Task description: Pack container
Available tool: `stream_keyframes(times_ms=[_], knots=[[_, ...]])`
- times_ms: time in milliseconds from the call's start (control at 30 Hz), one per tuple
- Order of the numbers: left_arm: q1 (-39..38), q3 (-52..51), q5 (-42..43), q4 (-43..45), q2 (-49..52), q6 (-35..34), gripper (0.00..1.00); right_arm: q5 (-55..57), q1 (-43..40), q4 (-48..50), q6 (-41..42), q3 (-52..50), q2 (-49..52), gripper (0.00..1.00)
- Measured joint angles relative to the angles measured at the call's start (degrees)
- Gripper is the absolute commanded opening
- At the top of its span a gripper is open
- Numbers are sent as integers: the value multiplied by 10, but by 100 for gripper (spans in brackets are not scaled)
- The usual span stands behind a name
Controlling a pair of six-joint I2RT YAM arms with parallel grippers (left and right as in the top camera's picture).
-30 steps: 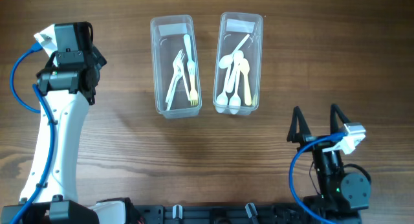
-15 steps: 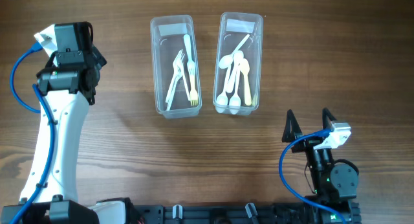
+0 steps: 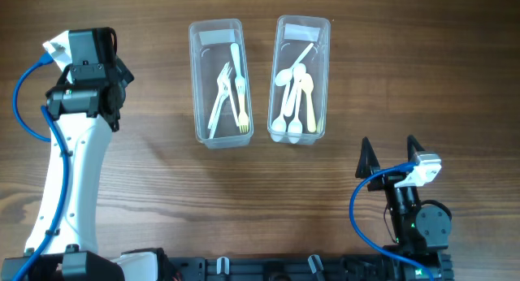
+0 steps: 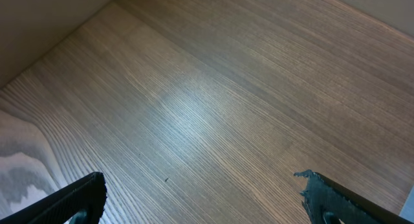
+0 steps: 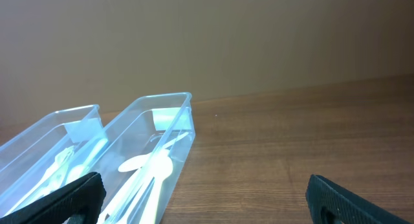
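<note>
Two clear plastic containers stand side by side at the far middle of the table. The left container (image 3: 216,82) holds several forks (image 3: 240,98) and other white cutlery. The right container (image 3: 300,78) holds several spoons (image 3: 297,98), also seen in the right wrist view (image 5: 145,162). My right gripper (image 3: 390,157) is open and empty, near the front right of the table, below and right of the spoon container. My left gripper (image 4: 200,198) is open and empty over bare wood at the far left; the overhead view shows it and its arm (image 3: 81,78).
The wooden table (image 3: 162,192) carries nothing else. A wall or board edge rises at the far side in the left wrist view (image 4: 39,23). Blue cables (image 3: 24,102) run along both arms.
My right arm has moved down toward the table and shifted slightly left between one second ago and half a second ago. Since then nothing moved. The left arm stayed still.
</note>
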Motion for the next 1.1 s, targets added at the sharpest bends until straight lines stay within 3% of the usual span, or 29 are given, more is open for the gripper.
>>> stream_keyframes(times_ms=[667,800,1100], knots=[[0,0,0,0,-8,0,100,0,0,0,0,0,0,100],[0,-2,0,-4,-85,0,100,0,0,0,0,0,0,100],[0,0,16,3,-427,0,100,-2,0,0,0,0,0,100]])
